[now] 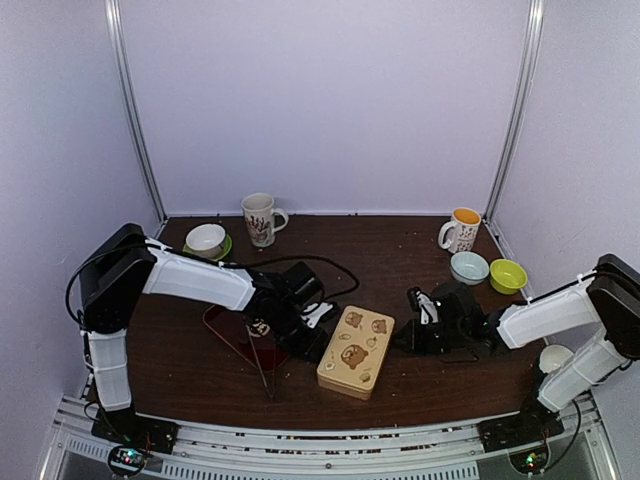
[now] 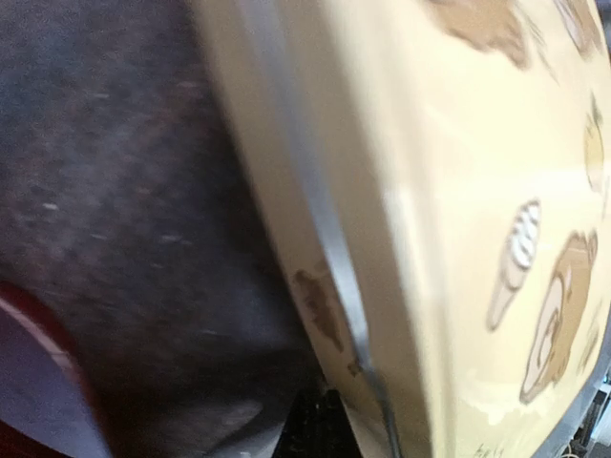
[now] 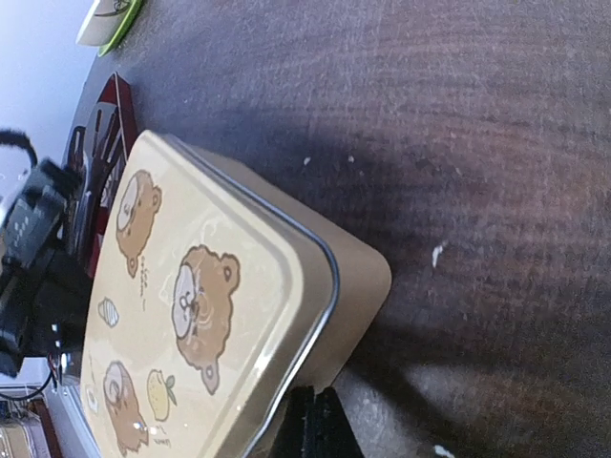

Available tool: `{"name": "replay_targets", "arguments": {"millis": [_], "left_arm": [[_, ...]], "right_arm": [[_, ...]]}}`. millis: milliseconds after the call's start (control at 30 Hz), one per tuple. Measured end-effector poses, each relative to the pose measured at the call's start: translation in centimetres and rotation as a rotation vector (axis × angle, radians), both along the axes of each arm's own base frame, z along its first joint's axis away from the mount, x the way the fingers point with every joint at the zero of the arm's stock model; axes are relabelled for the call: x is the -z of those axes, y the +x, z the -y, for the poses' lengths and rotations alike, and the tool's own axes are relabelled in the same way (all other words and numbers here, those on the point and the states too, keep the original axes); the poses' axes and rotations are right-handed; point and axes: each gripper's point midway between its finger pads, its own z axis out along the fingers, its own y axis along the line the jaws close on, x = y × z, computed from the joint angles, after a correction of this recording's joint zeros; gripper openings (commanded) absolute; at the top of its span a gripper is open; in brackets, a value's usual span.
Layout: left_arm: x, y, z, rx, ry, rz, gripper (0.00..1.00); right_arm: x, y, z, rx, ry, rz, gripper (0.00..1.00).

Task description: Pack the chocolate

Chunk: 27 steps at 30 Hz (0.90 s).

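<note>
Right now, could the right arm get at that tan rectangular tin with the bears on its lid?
Probably yes. The right arm reaches low beside the tan bear-printed tin, with only bare dark table between.

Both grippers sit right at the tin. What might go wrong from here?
The left gripper and right gripper crowd opposite sides of the tin; an uneven push could skid or twist it.
The left arm lies over the red tray; pulling back might drag it.
No chocolate shows, so packing is unconfirmed.
</note>
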Motion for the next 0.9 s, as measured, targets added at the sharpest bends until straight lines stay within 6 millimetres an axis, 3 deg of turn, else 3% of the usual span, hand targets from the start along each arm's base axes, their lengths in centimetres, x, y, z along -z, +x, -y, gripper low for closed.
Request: {"name": "replay_targets", "arguments": {"millis": [200,367,600,700,900], "left_arm": [[-0.2,-3.3,1.7,0.055,-0.012,-0.03,0.0],[-0.4,-4.4,1.8,0.015,-0.038,-0.025,0.0],[-2.5,-1.4,0.2,-0.134,-0.062,0.072,0.0],[-3.1,0.5,-0.5,-0.197,-0.076,0.097,0.0],[-2.4,3.4,-1.0,-0.299,-0.073,0.139,0.0]], "right_arm": [[-0.4,1.1,-1.4,-0.041,0.017,0.008,0.0],[-0.6,1.2,-1.3,-0.052,0.015,0.018,0.0],[-2.6,2.1,0.1,-0.035,0.02,0.07,0.0],[-2.4,1.8,0.2,-0.043,0.02,0.061,0.0],[-0.1,-1.7,0.1,-0.1,-0.013,-0.008,0.0]]}}
